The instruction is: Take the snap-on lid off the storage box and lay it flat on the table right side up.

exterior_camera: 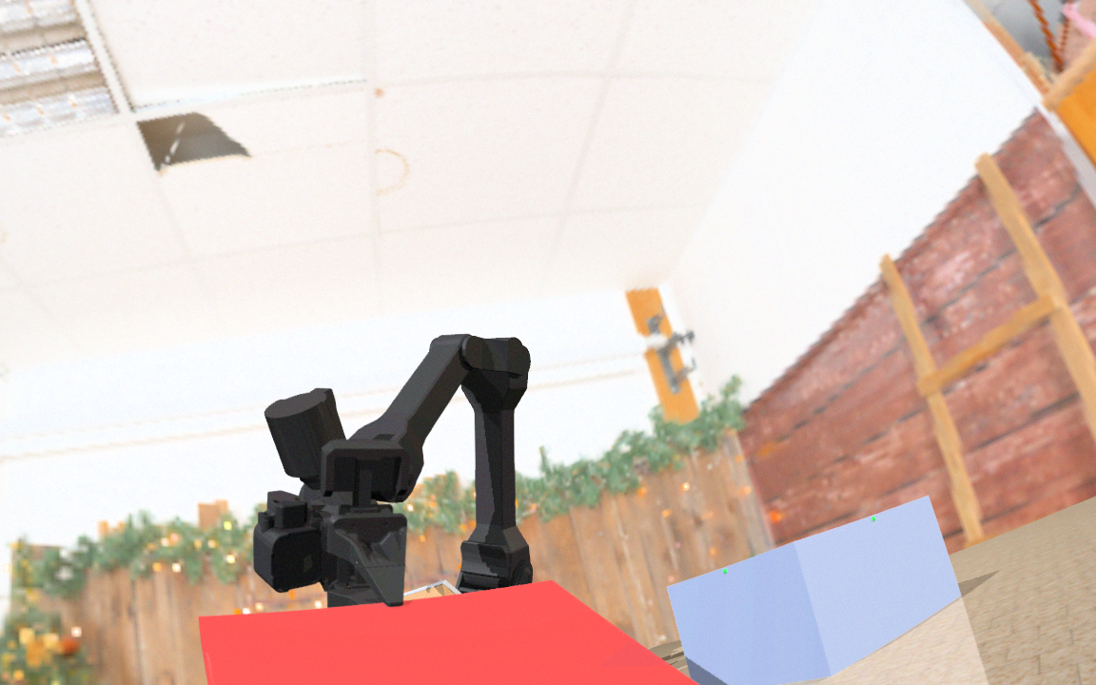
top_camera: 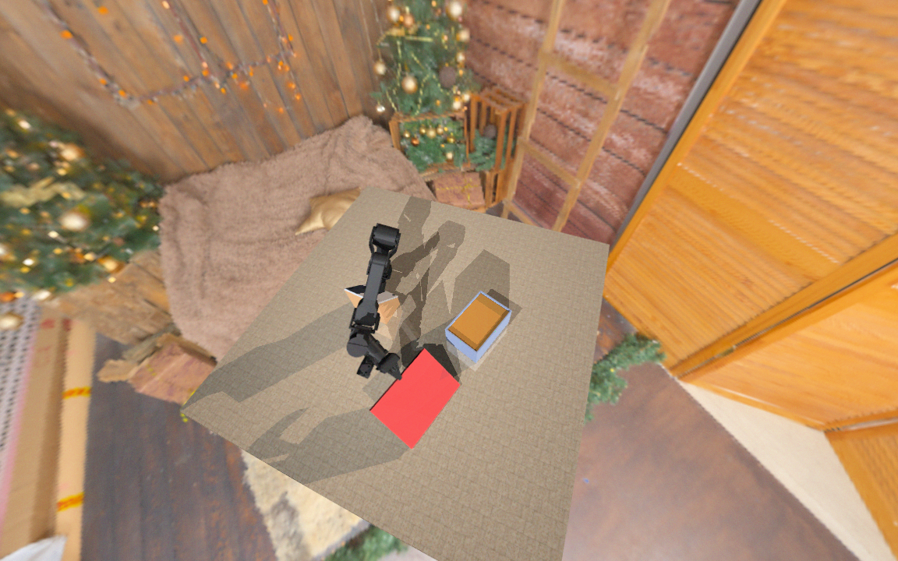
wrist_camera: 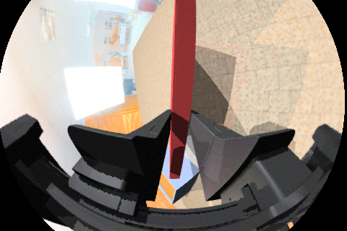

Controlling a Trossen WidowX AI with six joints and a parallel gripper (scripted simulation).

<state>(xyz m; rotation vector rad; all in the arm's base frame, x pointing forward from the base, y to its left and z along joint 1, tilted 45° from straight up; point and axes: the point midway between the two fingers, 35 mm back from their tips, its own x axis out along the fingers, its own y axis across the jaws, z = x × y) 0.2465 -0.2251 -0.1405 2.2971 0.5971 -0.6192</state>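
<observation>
Lid (top_camera: 415, 397) already off box (top_camera: 478, 326), carried beside it, above table (top_camera: 494, 453). Hand (wrist_camera: 181, 140) pinching lid's edge. Box open, seemingly undisturbed. Remaining: lowering lid flat, right side up, releasing.

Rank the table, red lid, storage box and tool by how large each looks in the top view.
1. Table, by far the largest.
2. Red lid, held by an edge in the tool.
3. Storage box, open, somewhat smaller than the lid.
4. Tool, the smallest.
The lid sits higher, nearer the camera, which may enlarge it slightly.
</observation>
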